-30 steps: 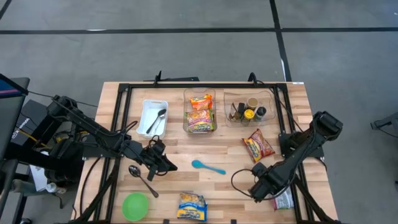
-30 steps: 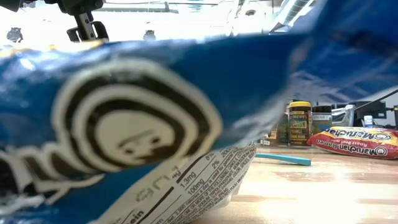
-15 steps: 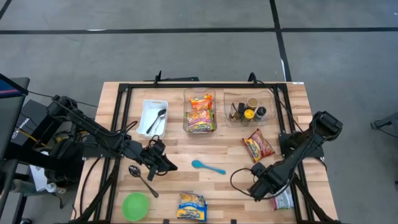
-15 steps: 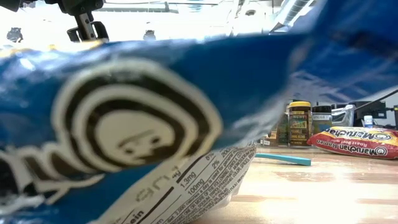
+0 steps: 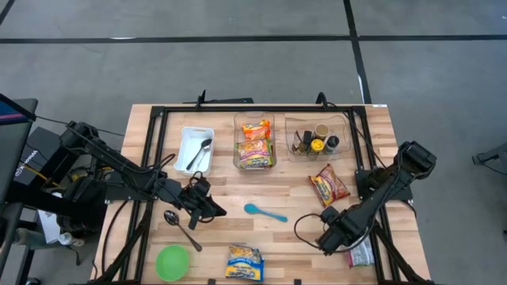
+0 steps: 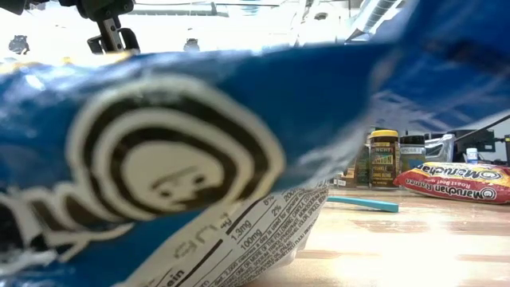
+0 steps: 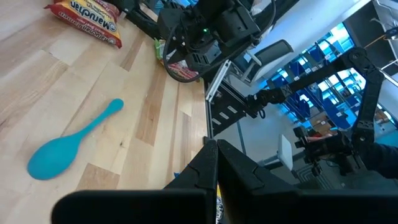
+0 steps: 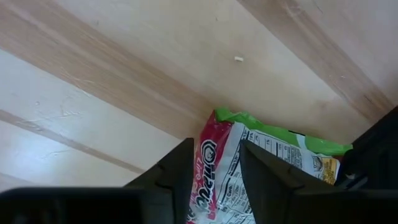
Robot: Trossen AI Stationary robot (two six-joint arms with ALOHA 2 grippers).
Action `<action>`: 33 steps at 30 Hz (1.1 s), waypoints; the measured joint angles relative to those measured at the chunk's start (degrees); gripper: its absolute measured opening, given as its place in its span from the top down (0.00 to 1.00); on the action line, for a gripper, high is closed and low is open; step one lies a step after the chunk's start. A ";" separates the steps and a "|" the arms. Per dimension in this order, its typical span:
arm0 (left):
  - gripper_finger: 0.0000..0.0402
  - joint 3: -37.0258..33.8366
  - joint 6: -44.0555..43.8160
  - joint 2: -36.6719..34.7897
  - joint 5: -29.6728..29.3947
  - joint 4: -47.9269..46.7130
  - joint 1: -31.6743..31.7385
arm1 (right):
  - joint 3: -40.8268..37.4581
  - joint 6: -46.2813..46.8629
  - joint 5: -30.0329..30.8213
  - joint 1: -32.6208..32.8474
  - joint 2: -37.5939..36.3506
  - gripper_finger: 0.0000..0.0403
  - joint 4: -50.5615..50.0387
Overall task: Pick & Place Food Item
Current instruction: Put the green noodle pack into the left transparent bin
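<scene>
While the left gripper (image 5: 207, 207) waits shut beside the teal spoon (image 5: 264, 211), the right gripper (image 8: 214, 168) hovers above a green-and-pink food packet (image 8: 258, 168) at the worktop's (image 5: 293, 237) right edge, jaws narrowed above its end, apparently closing for a lift.
</scene>
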 joint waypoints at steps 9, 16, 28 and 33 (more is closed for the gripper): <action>1.00 -0.01 0.07 0.00 -0.24 0.00 0.00 | 0.00 -0.44 0.00 0.01 0.00 0.71 0.07; 1.00 0.00 0.07 0.00 -0.24 -0.01 0.00 | 0.01 -0.52 0.03 0.02 0.22 0.71 1.13; 1.00 0.01 0.07 0.00 -0.20 0.00 0.02 | 0.02 -7.51 -4.74 -1.11 5.62 0.71 1.32; 1.00 0.01 0.07 0.00 -0.20 0.04 0.01 | 0.02 -7.54 -4.69 -1.09 5.60 0.76 1.11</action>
